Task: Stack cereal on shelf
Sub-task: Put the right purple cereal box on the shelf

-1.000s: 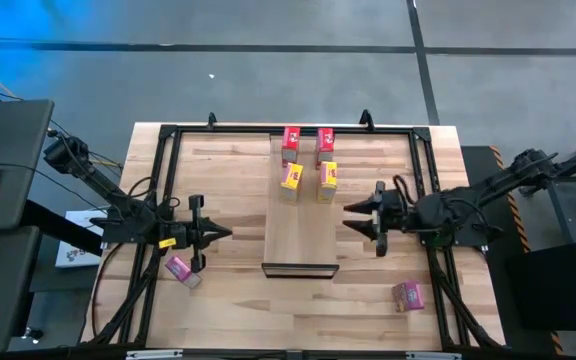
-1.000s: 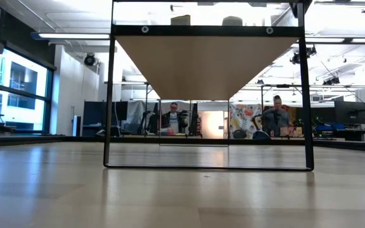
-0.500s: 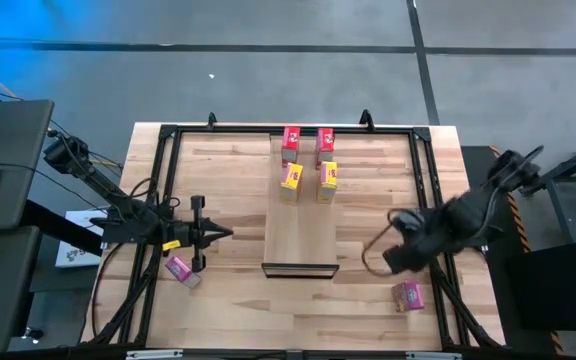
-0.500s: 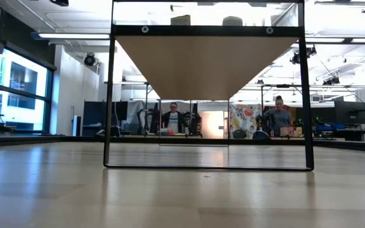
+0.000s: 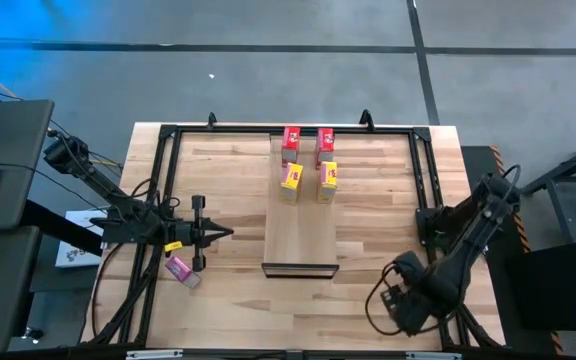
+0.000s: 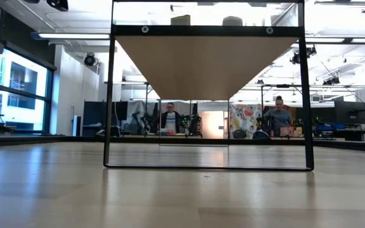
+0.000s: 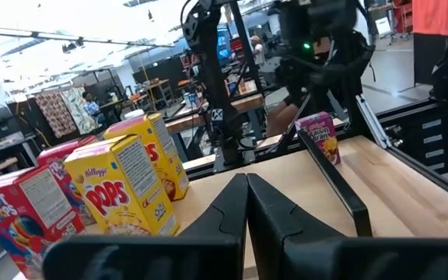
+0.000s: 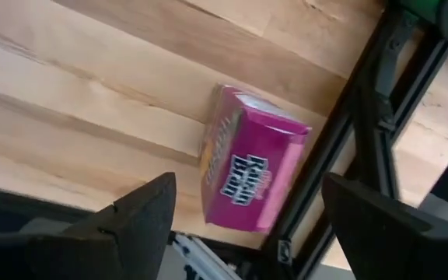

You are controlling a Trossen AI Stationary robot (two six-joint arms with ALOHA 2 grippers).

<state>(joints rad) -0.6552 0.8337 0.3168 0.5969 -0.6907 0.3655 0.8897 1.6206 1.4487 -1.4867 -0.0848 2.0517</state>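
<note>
From above, the shelf (image 5: 300, 225) runs down the middle of the table (image 5: 228, 300), with its dark bar (image 5: 300, 268) at the near end. Two red boxes (image 5: 291, 139) and two yellow boxes (image 5: 290, 178) stand at the shelf's far end. One pink box (image 5: 179, 270) lies near the table's left edge, just beside the left gripper (image 5: 218, 235), which has its fingers pressed together and holds nothing. The right gripper (image 5: 400, 300) hangs over the near right corner and hides the other pink box.

The low view shows the shelf's frame (image 6: 209, 95) and people far behind. Part of the right gripper shows at the top left edge.

In the left wrist view, the closed fingers (image 7: 247, 210) point across the table toward the yellow boxes (image 7: 123, 187) and a pink box (image 7: 319, 137) at the far side.

In the right wrist view, the fingers (image 8: 142, 214) are spread wide with the pink box (image 8: 251, 167) between them, not touched yet. The box sits right by the black rail (image 8: 364, 132) at the table's edge. I think it should come straight down, squeeze the box's flat sides, and stay off the rail. The near half of the shelf is free.
</note>
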